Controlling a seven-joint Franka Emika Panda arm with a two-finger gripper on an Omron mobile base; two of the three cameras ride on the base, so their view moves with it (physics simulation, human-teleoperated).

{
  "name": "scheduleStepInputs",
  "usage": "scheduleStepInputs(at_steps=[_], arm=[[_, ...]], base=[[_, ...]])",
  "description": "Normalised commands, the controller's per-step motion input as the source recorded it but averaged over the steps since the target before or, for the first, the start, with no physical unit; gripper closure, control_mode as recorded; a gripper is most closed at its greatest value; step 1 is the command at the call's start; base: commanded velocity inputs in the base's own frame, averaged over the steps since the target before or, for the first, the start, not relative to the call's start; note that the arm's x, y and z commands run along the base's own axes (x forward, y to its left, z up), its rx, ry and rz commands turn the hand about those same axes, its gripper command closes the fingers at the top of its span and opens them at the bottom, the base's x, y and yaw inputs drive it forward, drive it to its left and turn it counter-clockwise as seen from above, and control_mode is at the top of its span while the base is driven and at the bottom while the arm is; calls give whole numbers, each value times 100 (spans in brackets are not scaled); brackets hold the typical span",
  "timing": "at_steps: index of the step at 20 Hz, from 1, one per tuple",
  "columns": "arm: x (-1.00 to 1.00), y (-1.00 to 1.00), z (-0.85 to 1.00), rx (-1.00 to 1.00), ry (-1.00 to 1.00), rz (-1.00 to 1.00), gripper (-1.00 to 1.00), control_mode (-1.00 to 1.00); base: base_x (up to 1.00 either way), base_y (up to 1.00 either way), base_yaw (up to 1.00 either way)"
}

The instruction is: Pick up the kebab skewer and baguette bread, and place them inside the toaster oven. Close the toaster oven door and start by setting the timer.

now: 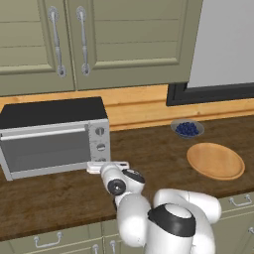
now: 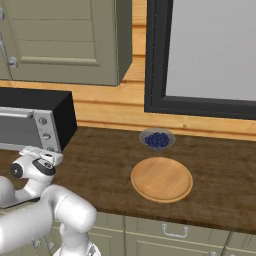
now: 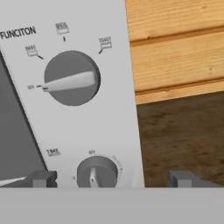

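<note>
Left base view: the toaster oven (image 1: 54, 136) sits at the left of the frame on the dark wooden surface (image 1: 149, 149), its grey glass toaster oven door (image 1: 44, 149) shut upright. To the right, well apart from it, lie a round wooden plate (image 1: 216, 160) and, just behind that, a small bowl of blueberries (image 1: 187, 128). Green cabinets (image 1: 94, 39) hang above. The white arm rises from the lower right and bends left, with the claw (image 1: 106, 166) just in front of the oven's lower right corner, near the knobs.

Right base view: the oven (image 2: 35, 122) is at the left edge, its black side facing the plate (image 2: 161, 179) and the bowl (image 2: 157, 139) in mid-frame. A dark-framed window (image 2: 205, 55) fills the upper right. The claw (image 2: 42, 154) is held low before the knob panel.

Hand view: the silver panel shows a function knob (image 3: 72, 78) at upper left and a time knob (image 3: 97, 173) at the bottom centre. The two finger tips (image 3: 41, 178) stand wide apart on either side of the time knob, gripping nothing. Wooden wall and surface fill the right.
</note>
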Motion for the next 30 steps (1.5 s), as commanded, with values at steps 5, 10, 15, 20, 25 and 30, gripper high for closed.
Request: scheduleStepInputs(at_steps=[5,10,15,20,25,30], arm=[[1,4,-9,0,2,0,-100,-100],[4,11,-8,0,1,0,-100,-100],[5,21,-7,0,2,0,-100,-100],[0,13,-2,0,0,0,-100,-100],[4,1,-3,0,0,0,-100,-100],[7,3,-5,0,0,0,-100,-100]], base=[[0,0,0],[0,0,0],[0,0,0],[0,0,0],[0,0,0],[0,0,0]])
